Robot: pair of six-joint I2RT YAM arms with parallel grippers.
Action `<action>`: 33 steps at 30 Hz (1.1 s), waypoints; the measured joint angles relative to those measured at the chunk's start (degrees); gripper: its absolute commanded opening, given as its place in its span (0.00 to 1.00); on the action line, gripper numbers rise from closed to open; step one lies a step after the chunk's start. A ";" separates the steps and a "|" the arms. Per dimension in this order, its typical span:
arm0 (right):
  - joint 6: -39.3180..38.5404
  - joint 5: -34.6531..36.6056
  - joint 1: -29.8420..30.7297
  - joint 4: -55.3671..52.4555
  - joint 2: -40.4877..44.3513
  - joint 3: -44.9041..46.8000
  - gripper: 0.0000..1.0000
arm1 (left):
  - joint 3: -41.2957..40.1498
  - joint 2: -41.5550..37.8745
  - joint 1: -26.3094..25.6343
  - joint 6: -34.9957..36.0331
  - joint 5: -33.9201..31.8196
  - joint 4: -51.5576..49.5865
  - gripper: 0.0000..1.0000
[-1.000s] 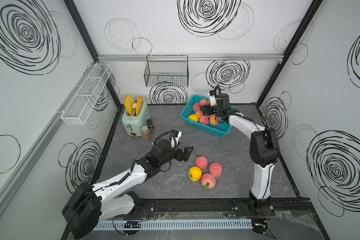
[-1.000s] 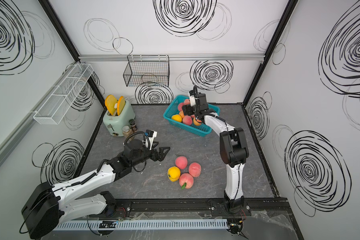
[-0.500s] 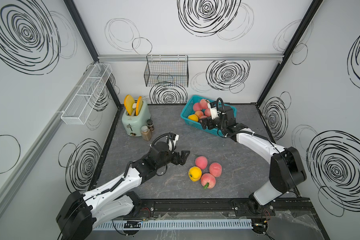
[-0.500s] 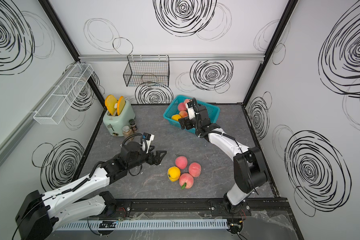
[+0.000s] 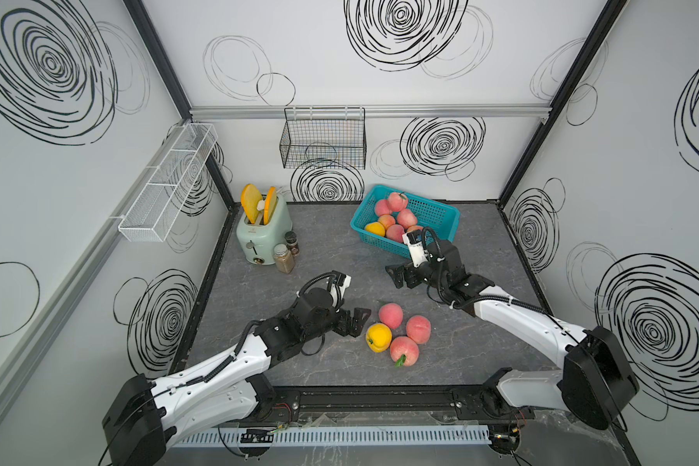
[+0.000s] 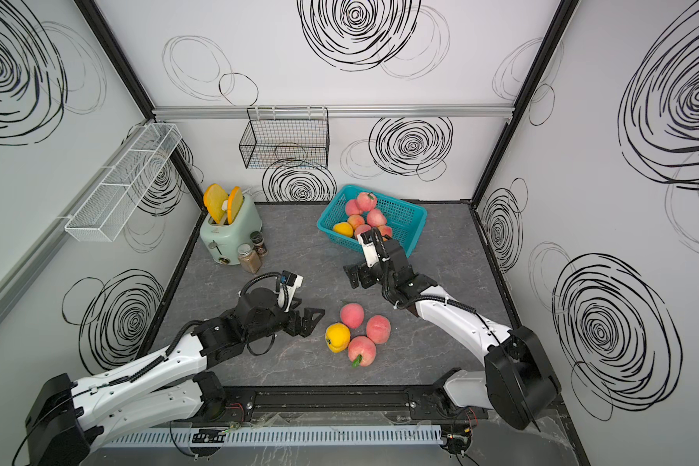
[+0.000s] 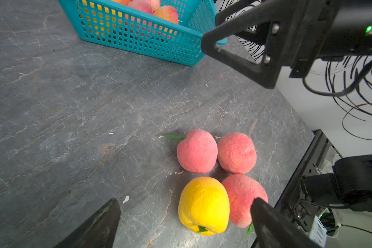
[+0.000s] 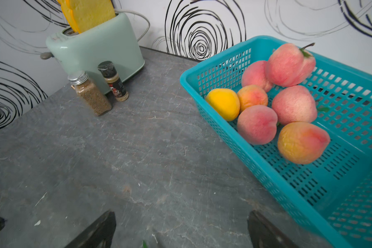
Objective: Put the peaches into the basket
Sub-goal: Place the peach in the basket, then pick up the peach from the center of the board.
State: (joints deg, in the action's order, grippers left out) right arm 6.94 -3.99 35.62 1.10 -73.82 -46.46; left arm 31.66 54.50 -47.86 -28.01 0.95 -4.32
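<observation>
Right, in both top views your left gripper [image 5: 358, 319] hangs low over the grey table [image 5: 319, 250], jaws spread and empty, just beside the yellow peach [image 5: 378, 338] in the cluster of four loose peaches [image 5: 418, 329] near the table's front. Your right gripper [image 5: 396, 276] is spread wide too and holds nothing; it sits between that cluster and the turquoise basket [image 5: 446, 212], which stands at the back right with more peaches heaped in it. A mint toaster [image 5: 261, 232] and two spice jars [image 5: 284, 258] stand at the back left.

In the left wrist view, you see the open left fingertips [image 7: 107, 216] wide apart, the yellow peach close by one of them, three pink ones bunched with it, and one right finger [image 7: 241, 65] in front of the basket's corner.

In the right wrist view, the right fingertips [image 8: 106, 223] frame bare table, well apart, and seven peaches [image 8: 257, 125] lie in the basket, one of them yellow.
</observation>
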 measured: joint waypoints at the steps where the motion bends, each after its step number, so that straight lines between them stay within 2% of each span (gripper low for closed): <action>1: 0.15 0.17 0.52 -0.15 0.50 0.50 1.00 | -0.17 -0.07 -0.31 -0.26 -0.13 -0.11 0.98; 12: 1.64 1.01 5.05 -0.68 6.67 5.92 0.99 | -2.19 -0.72 -3.17 -3.13 -1.16 -0.22 0.98; 25: 4.02 0.76 5.99 -0.70 11.61 11.41 0.99 | -5.11 -0.48 -7.13 -6.19 -2.14 2.69 0.98; 33: 4.92 0.33 6.32 -0.70 15.43 14.16 0.99 | -5.90 2.32 -8.41 -7.17 -2.47 4.85 0.98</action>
State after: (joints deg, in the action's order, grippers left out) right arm 11.86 -3.66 41.93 0.40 -58.39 -32.29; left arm 25.76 56.82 -56.27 -35.18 -1.52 0.54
